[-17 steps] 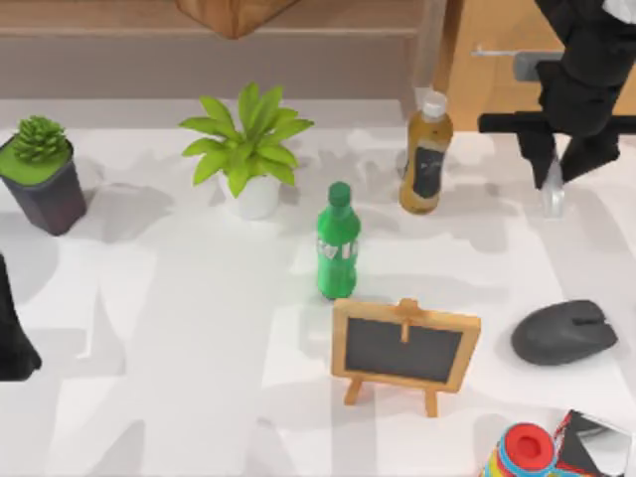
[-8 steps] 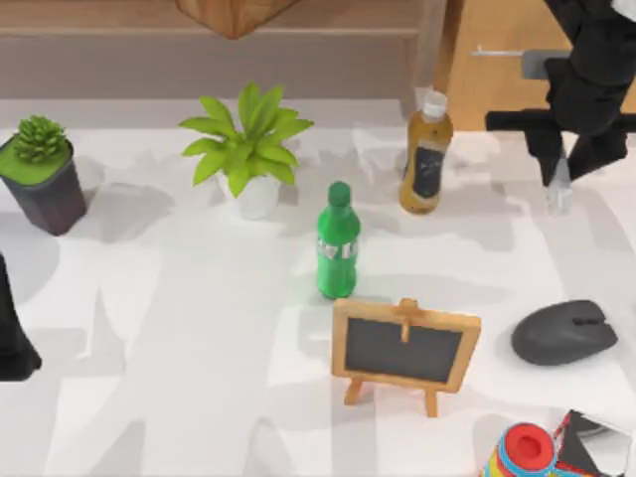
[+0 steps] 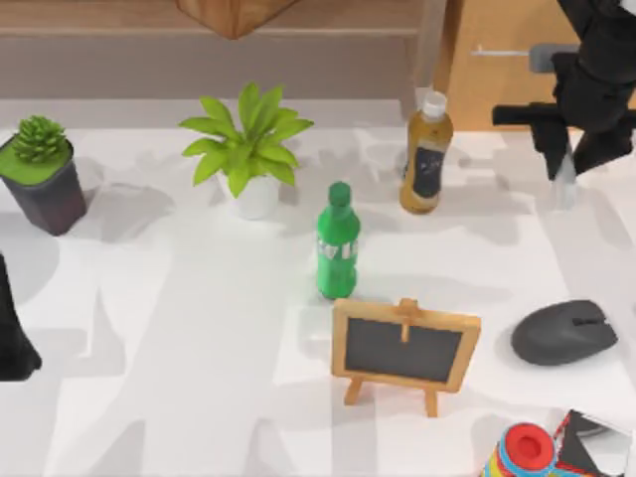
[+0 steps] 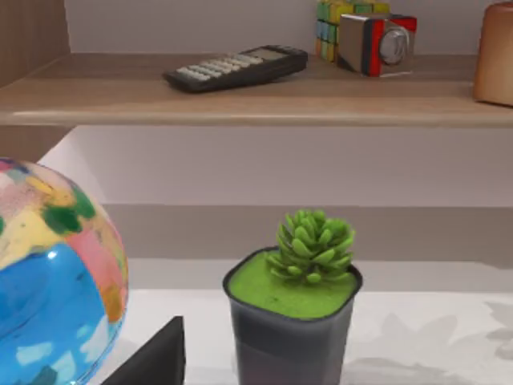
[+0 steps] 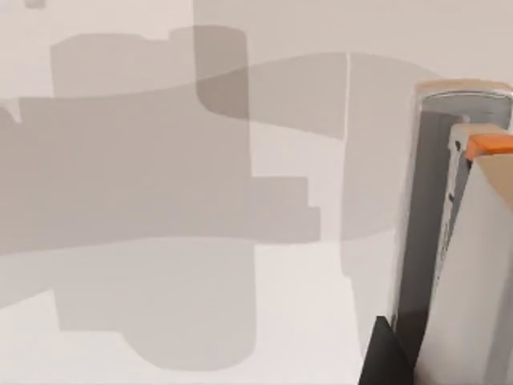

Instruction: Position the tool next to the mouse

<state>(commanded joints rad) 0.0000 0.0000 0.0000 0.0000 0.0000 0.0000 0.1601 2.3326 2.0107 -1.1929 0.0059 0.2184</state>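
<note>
**Tool held aloft at far right; mouse alone at near right**

Top view: Right gripper (image 3: 570,164) positioned above the far right part of the table (image 3: 199,328), fingers pinching the tool (image 3: 565,184). Tool hanging upright below the fingers, pale and slim, rounded end downward, seemingly clear of the surface. Mouse (image 3: 563,333) resting on the table at the near right, well apart from the tool. Small chalkboard easel (image 3: 404,350) standing just left of the mouse. Green bottle (image 3: 338,241) upright near the centre, just beyond the easel. Amber bottle (image 3: 426,153) upright farther back, to the left of the right gripper. Leafy plant in a white pot (image 3: 248,151) at the far centre-left. Succulent in a dark pot (image 3: 42,172) at the far left. Left arm (image 3: 12,333) parked at the left edge of the table; state of its fingers impossible to tell.

Left wrist view: Succulent in a dark pot (image 4: 295,309) ahead on the table. Multicoloured globe (image 4: 52,285) close beside the camera. Shelf (image 4: 240,96) behind, carrying a calculator (image 4: 236,68) and a colour cube (image 4: 345,28).

Right wrist view: Tool (image 5: 449,216) seen close, clamped upright against a finger (image 5: 385,353) of the right gripper. Pale table surface beneath, crossed by grey shadows.
</note>
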